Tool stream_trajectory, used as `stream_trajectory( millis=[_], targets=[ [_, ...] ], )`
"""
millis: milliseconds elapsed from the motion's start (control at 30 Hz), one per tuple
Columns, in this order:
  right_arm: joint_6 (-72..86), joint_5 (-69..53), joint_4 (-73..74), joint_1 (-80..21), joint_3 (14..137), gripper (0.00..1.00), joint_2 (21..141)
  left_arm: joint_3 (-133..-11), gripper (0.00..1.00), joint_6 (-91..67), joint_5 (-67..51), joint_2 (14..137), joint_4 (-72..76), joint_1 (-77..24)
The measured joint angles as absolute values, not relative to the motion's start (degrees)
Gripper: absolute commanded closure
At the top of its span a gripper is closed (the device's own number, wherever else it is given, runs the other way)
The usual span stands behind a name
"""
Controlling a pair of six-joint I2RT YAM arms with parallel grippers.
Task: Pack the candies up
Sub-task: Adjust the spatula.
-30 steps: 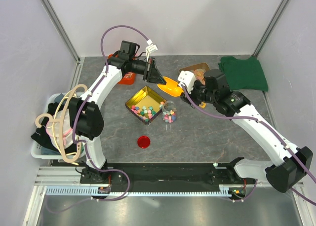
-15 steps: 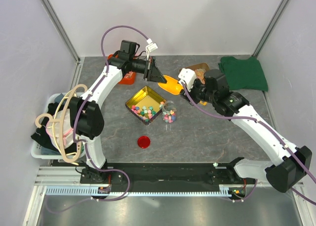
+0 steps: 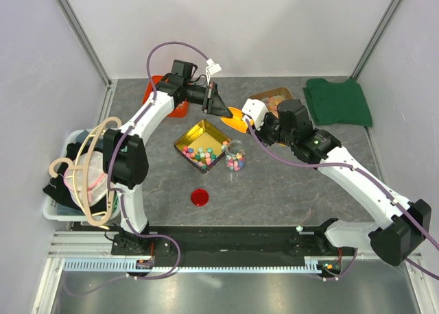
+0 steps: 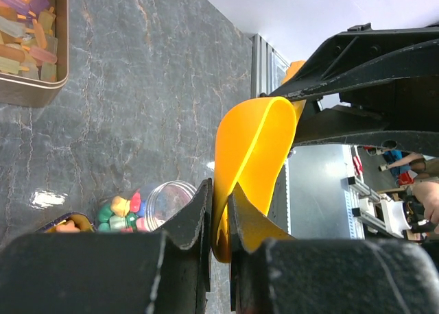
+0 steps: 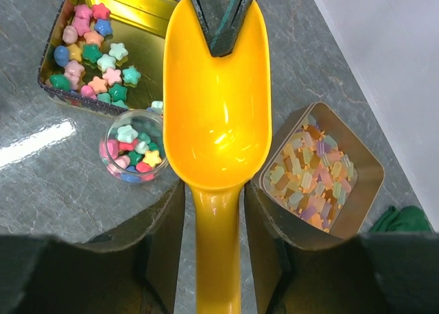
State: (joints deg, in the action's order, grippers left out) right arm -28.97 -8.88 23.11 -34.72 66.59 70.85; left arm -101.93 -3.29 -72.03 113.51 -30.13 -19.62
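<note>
The red lid is laid nearest on the counter, and the candies are kept in the gold tin and, partly, the open jar beside it. Above these the yellow scoop is pinched by its bowl rim in the closed left pincer, while its handle is straddled by the part-open right pincer — not yet gripped, so a handover is judged. Farther back, the brown tray is left aside, blocking nothing.
</note>
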Motion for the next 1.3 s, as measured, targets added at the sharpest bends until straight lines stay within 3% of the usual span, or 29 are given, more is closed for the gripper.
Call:
stream_trajectory(
  millis=[233, 433, 633, 767, 800, 867, 1000, 1100, 1300],
  targets=[
    [-30.83, -7.84, 23.16, -34.94, 65.76, 0.51, 71.37, -101.93, 0.98, -3.86, -72.16, 113.75, -30.06, -19.62],
    [-31.77, -6.98, 23.14, -35.05, 65.49, 0.56, 71.37, -101.93, 0.98, -4.27, -72.18, 113.75, -30.06, -19.62],
    [-32.29, -5.96, 23.05, -35.64, 65.49, 0.71, 71.77, -101.93, 0.98, -4.49, -72.16, 113.75, -30.09, -19.62],
    [-32.42, -5.21, 22.65, -36.07, 65.49, 0.93, 72.23, -101.93, 0.98, -4.49, -72.07, 113.80, -30.11, -19.44],
    [-32.42, -5.04, 22.65, -36.18, 65.49, 0.99, 72.25, -101.93, 0.92, -4.49, -72.10, 113.82, -30.11, -19.42],
    [-32.42, -4.69, 22.65, -36.34, 65.49, 1.00, 72.27, -101.93, 0.82, -4.49, -72.10, 113.84, -30.11, -19.40],
    [-32.38, -4.45, 22.72, -36.62, 65.49, 1.00, 72.31, -101.93, 0.43, -4.54, -71.88, 113.84, -30.06, -19.42],
    [-32.38, -4.45, 23.09, -36.93, 65.49, 1.00, 72.40, -101.95, 0.27, -4.43, -71.11, 113.84, -30.30, -19.11],
    [-32.86, -3.86, 24.45, -37.01, 65.49, 1.00, 72.40, -102.74, 0.19, -3.81, -68.64, 113.84, -32.05, -15.05]
  ],
)
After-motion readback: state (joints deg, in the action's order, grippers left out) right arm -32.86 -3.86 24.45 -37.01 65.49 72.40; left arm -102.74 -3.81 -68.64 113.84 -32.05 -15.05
